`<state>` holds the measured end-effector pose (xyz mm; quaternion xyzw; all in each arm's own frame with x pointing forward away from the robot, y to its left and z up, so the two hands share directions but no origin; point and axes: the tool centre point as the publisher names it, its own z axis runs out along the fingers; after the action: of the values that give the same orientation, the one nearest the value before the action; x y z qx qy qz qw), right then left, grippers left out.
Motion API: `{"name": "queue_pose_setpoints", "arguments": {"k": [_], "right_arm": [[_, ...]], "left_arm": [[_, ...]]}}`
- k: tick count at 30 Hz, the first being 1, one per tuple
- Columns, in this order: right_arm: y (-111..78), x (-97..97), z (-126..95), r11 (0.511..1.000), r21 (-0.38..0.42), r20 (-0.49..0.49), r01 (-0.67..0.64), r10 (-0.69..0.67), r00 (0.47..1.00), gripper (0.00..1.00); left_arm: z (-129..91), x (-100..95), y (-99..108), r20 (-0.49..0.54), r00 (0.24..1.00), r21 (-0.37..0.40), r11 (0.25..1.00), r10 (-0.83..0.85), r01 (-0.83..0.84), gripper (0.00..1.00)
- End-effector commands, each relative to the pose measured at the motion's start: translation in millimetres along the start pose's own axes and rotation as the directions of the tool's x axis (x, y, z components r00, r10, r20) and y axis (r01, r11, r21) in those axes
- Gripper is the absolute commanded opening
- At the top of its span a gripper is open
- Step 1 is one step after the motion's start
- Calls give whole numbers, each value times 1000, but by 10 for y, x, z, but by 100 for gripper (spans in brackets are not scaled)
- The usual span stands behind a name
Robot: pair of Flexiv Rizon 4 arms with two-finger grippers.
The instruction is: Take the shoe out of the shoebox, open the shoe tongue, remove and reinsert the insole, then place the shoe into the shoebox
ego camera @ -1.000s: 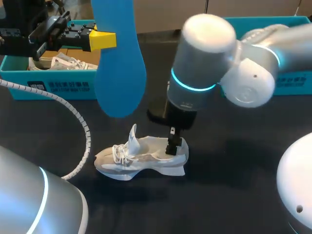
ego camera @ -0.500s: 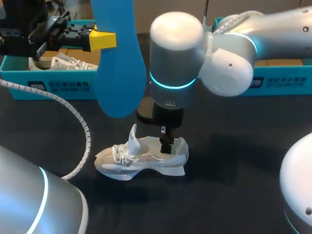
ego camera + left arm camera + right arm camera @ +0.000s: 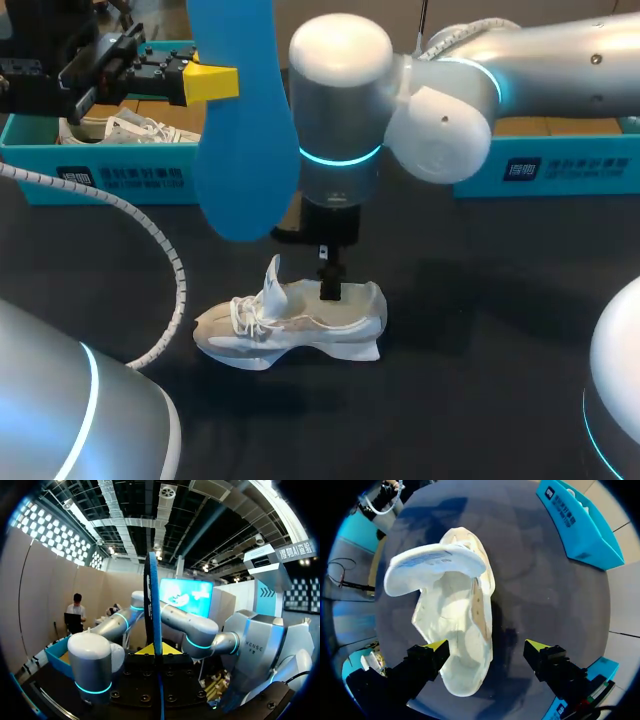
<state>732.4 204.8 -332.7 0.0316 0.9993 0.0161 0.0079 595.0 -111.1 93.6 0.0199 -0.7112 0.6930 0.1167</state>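
A white shoe (image 3: pixel 290 322) stands upright on the black table, with its tongue (image 3: pixel 432 565) pulled up and away from the opening. My right gripper (image 3: pixel 328 286) hangs open straight above the shoe's opening. In the right wrist view (image 3: pixel 487 647) one yellow tip is over the inside of the shoe (image 3: pixel 457 630) and the other is over bare table beside it. My left gripper (image 3: pixel 212 82) is held high at the back left, shut on a blue insole (image 3: pixel 245 130) that hangs down from it. The left wrist view shows the insole (image 3: pixel 154 605) edge-on between that gripper's fingers (image 3: pixel 155 650).
A blue shoebox (image 3: pixel 100 170) at the back left holds another white shoe (image 3: pixel 130 128). A second blue box (image 3: pixel 560 165) stands at the back right. A white spiral cable (image 3: pixel 172 262) curves across the table left of the shoe.
My right arm has swung to the left, moving its open gripper from the shoe's heel toward the middle of the opening. The left arm and the insole have stayed still.
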Motion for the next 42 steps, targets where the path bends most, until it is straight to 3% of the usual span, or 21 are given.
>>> {"name": "queue_pose_setpoints", "arguments": {"k": [1, 15, 16, 18, 19, 23, 26, 28, 37, 42], "right_arm": [[80, -42, 157, 1000, -4, -16, 3, -3, 1000, 100], [80, -41, 443, 999, -28, -55, -20, 19, 998, 100], [79, -43, 461, 999, -28, -61, -21, 19, 998, 95], [78, -44, 488, 999, -30, -69, -18, 16, 997, 55], [77, -45, 501, 999, -37, -71, -16, 14, 997, 47], [61, -45, 558, 1000, -26, -97, -16, 14, 995, 47], [53, -37, 569, 1000, -25, -102, -18, 16, 995, 25], [48, -32, 571, 1000, -21, -107, -19, 16, 994, 0], [34, 18, 507, 1000, -22, -114, -12, 10, 993, 0], [38, 61, 313, 999, -29, -101, -26, 23, 995, 0]], "left_arm": [[11, -16, -1, -2, 1000, -2, 1000, 0, 0, 0], [11, -16, -1, -2, 1000, -2, 1000, 0, 0, 0], [11, -16, -1, -2, 1000, -2, 1000, 0, 0, 0], [11, -16, -1, -2, 1000, -2, 1000, 0, 0, 0], [11, -16, -1, -2, 1000, -2, 1000, 0, 0, 0], [11, -16, -1, -2, 1000, -2, 1000, 0, 0, 0], [11, -16, -1, -2, 1000, -2, 1000, 0, 0, 0], [11, -16, -1, -2, 1000, -2, 1000, 0, 0, 0], [11, -16, -1, -2, 1000, -2, 1000, 0, 0, 0], [11, -16, -1, -2, 1000, -2, 1000, 0, 0, 0]]}}
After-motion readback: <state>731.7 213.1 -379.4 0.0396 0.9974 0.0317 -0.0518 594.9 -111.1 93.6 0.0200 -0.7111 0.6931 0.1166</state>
